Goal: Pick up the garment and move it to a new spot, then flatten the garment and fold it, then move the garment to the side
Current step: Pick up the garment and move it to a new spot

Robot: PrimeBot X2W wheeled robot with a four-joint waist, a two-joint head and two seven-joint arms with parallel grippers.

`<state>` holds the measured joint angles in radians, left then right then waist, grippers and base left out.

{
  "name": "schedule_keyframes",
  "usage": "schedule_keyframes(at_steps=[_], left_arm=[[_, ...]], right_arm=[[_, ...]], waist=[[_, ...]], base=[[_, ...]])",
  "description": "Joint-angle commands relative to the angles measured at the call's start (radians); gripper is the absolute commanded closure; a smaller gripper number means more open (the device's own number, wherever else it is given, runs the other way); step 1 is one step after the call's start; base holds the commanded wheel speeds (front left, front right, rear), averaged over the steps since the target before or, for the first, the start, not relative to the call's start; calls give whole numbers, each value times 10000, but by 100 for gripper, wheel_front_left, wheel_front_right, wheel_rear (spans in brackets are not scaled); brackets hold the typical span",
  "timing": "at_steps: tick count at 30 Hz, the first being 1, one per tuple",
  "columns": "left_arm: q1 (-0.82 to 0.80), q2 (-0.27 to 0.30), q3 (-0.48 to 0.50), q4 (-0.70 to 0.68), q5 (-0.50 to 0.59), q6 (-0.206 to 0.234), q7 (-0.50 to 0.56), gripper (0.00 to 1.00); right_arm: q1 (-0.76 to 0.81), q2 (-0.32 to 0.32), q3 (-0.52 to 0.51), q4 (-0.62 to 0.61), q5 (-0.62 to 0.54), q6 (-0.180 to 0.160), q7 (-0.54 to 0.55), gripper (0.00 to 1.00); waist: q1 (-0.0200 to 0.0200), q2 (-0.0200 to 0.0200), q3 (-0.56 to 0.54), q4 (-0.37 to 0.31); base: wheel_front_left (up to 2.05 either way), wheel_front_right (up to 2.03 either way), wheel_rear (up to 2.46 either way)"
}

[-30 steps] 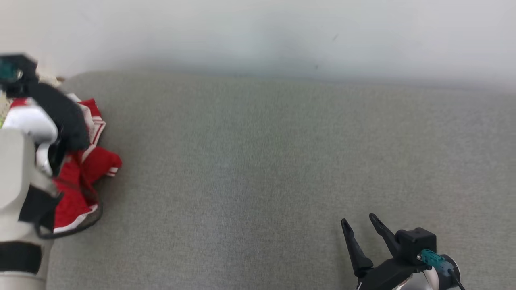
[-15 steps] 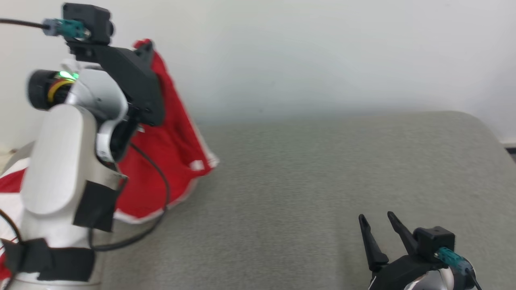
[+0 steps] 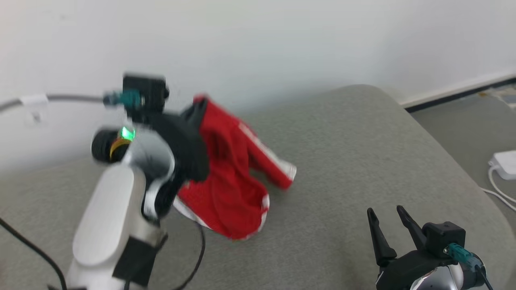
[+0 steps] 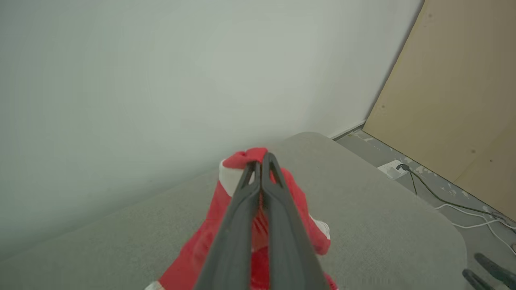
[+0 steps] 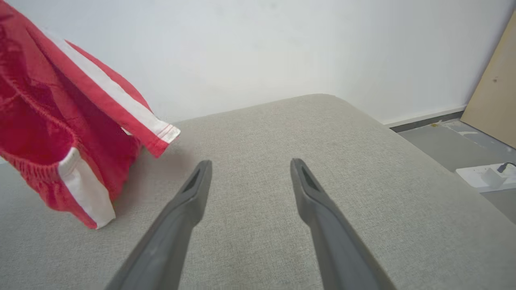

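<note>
Because the red garment (image 3: pixel 229 189) droops in loose folds from the left hand (image 4: pixel 262 160), whose two fingers are pinched tight on a bunched bit of its red-and-white edge, it looks light, thin and wholly limp (sports shorts, to judge by the white side stripes and the gathered elastic band). It hangs lifted over the left-middle part of the grey padded surface (image 3: pixel 342 141), one leg flung out to the right. Whether its lowest hem brushes the fabric below or clears it, I cannot tell. Cloth like this has no stiffness of its own: it will likely swing with the arm, crumple where it lands, and need spreading by two separate holds. It is not fragile, and a firm pinch on a stitched hem or the waistband should slip less than one on a single smooth layer. The outer ends of the waistband seem the best places to take it for flattening. The right hand (image 5: pixel 250 162) holds nothing, its fingers spread wide, low over the near right part of the surface and well apart from the garment.
</note>
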<state>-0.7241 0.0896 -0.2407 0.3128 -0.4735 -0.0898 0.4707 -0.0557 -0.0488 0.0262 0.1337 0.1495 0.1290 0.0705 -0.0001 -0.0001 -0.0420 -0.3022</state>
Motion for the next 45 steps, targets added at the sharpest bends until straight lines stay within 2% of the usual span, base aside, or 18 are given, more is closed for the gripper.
schedule_keyframes(at_steps=[1, 2, 3, 5, 7, 13, 18, 23, 28, 32, 40, 45], left_arm=[[662, 225, 9, 330, 163, 230, 78, 88], [662, 225, 9, 330, 163, 230, 78, 88], [987, 315, -27, 512, 274, 344, 117, 0], [1414, 414, 44, 776, 378, 632, -138, 0], [1904, 503, -16, 1023, 547, 700, -485, 0], [3221, 469, 416, 784, 831, 1179, -3175, 0], [4485, 325, 626, 195, 884, 1315, -5108, 0], [5977, 199, 651, -714, 885, 1200, -6817, 0], [7041, 215, 681, -1469, 984, 1125, -7250, 0], [8306, 126, 1005, -2358, 1166, 1329, -7367, 0], [9515, 447, 1084, -2550, 1446, 821, -7366, 0], [9709, 510, 1014, -2392, 1530, 807, -7367, 0]], right_arm=[[118, 4, -27, -48, 34, 34, -7, 0], [118, 4, -27, -48, 34, 34, -7, 0], [137, 7, -30, -59, 39, 34, 5, 0], [143, 8, -27, -72, 47, 34, -1, 0], [165, 3, -40, -77, 69, 34, -24, 0], [134, 0, -172, -58, 98, 34, -217, 0], [332, 3, -395, -68, 201, 34, -407, 0], [548, 3, -508, -82, 215, 34, -567, 0], [747, 3, -507, -46, 326, 34, -781, 0], [997, 0, -346, 230, 494, 34, -1153, 0], [1328, 0, -450, 583, 506, 34, -1261, 0], [1417, 2, -525, 657, 522, 34, -1186, 0]], waist=[[1, 1, 280, -600], [1, 1, 280, -600], [1, 1, 306, -595], [1, 1, 353, -527], [1, 1, 372, -386], [1, 1, 247, 310], [1, 1, -9, 1062], [1, 1, -333, 1931], [1, 1, -583, 2488], [1, 1, -848, 2863], [1, 1, -1048, 3266], [1, 1, -1045, 3314]], base=[[0, 0, 0], [0, 0, 0], [0, 0, 0], [0, 0, 0], [0, 0, 0], [0, 0, 0], [0, 0, 0], [0, 0, 0], [0, 0, 0], [0, 0, 0], [0, 0, 0], [0, 0, 0]])
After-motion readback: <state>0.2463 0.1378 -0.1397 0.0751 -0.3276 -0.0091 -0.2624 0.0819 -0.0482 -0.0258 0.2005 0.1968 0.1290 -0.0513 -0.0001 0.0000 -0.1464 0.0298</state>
